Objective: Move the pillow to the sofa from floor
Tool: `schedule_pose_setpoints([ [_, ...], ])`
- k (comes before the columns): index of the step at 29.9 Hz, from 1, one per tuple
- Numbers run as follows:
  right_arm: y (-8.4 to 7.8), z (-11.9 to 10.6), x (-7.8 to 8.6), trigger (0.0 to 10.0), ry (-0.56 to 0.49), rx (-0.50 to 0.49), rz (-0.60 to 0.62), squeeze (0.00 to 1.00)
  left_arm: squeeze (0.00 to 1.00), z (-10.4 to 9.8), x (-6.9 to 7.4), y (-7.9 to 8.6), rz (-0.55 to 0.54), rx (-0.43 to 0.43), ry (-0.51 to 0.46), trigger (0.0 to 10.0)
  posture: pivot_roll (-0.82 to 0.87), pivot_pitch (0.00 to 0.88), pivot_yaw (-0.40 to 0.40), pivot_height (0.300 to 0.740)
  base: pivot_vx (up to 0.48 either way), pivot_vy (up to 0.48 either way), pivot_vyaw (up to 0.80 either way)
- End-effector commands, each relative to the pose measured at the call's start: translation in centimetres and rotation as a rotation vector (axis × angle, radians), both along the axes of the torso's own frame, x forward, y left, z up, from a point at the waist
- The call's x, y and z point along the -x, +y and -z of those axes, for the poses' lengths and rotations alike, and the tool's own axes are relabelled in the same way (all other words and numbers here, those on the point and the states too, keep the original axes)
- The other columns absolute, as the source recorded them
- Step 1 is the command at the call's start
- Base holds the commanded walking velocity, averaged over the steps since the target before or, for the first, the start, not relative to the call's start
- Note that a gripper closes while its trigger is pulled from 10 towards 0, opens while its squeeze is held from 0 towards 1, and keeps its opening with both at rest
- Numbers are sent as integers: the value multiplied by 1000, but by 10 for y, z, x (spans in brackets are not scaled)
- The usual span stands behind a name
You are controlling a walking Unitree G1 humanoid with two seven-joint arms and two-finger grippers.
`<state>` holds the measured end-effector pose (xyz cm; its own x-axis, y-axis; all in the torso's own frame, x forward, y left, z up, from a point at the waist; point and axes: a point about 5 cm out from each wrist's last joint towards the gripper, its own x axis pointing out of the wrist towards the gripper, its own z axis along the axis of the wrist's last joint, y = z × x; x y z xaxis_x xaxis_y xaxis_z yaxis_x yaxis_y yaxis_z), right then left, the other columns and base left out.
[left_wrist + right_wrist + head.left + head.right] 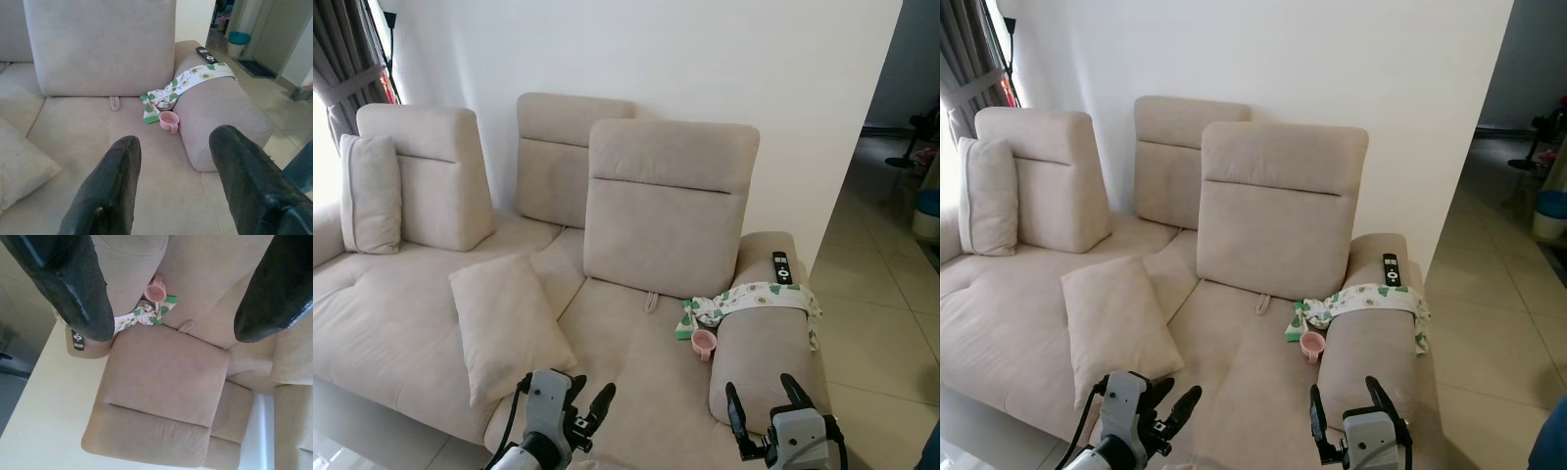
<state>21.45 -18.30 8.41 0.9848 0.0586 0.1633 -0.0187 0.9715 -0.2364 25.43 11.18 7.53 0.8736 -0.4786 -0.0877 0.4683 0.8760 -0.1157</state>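
Pillow [507,323] is lying on sofa [401,323] seat near its front edge, long axis running front-to-back, just beyond the left pincer [576,406], farther away than the right pincer [762,409]; both gaping wide, empty.

— What do your arms look like right now?
— Both are raised low in front of you. Your left gripper [589,392] sits at the bottom left of the head view, its black fingers [110,186] spread apart and holding nothing.
— And the right one?
— Your right gripper [762,399] is at the bottom right, both fingers [73,279] pointing up, parted wide, also holding nothing.
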Motion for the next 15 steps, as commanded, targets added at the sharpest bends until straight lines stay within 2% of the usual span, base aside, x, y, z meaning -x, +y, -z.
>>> schedule_pose_setpoints([
  [1,2,2,-1,10000,4,-2,-7,0,0,4,1,3,-6,-2,17,10000,-5,0,32,740,0,0,0],
  [5,10,4,-4,10000,11,0,-81,0,0,4,0,2,-13,0,9,10000,-8,0,32,740,0,0,0],
  [15,12,2,-5,10000,2,8,-102,0,0,5,-2,4,-37,2,9,10000,-13,0,36,740,0,0,0],
])
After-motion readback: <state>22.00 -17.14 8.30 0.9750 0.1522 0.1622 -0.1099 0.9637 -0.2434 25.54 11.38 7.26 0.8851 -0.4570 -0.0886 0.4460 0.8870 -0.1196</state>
